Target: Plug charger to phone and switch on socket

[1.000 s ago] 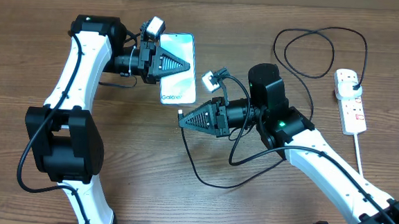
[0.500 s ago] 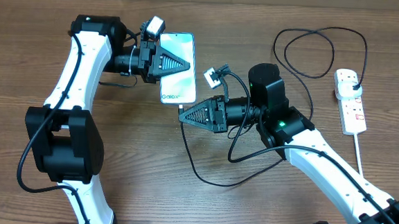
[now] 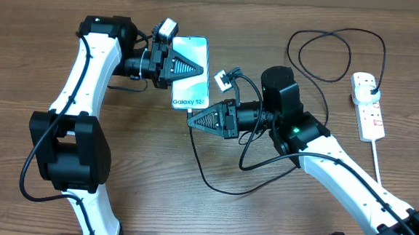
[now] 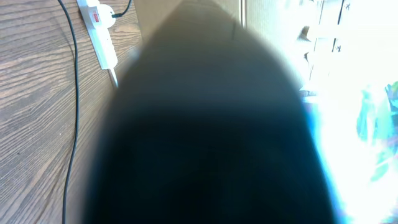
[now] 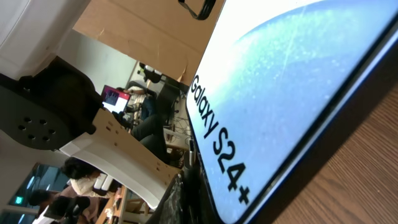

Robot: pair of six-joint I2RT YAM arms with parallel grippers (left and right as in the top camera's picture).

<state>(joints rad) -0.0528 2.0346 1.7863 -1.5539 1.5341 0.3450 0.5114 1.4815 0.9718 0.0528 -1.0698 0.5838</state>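
Note:
The phone (image 3: 191,83), its light blue screen reading "Galaxy S24+", is held by my left gripper (image 3: 182,63), which is shut on its upper part. It looks raised well off the table. My right gripper (image 3: 193,121) is shut on the connector end of the thin black charger (image 3: 216,185), its tip right at the phone's bottom edge. In the right wrist view the phone (image 5: 298,87) fills much of the right half of the frame, with the dark jaws (image 5: 183,196) just below its lower edge. The charger's white plug sits in the white socket (image 3: 369,107) at the far right.
The charger cable loops near the far edge (image 3: 336,56) and trails under the right arm. The left wrist view is mostly blocked by a dark blur, with the socket (image 4: 99,31) and the cable (image 4: 75,93) showing at the left.
My left gripper has shifted the phone a little to the right, with its bottom edge against the connector. My right gripper has barely moved.

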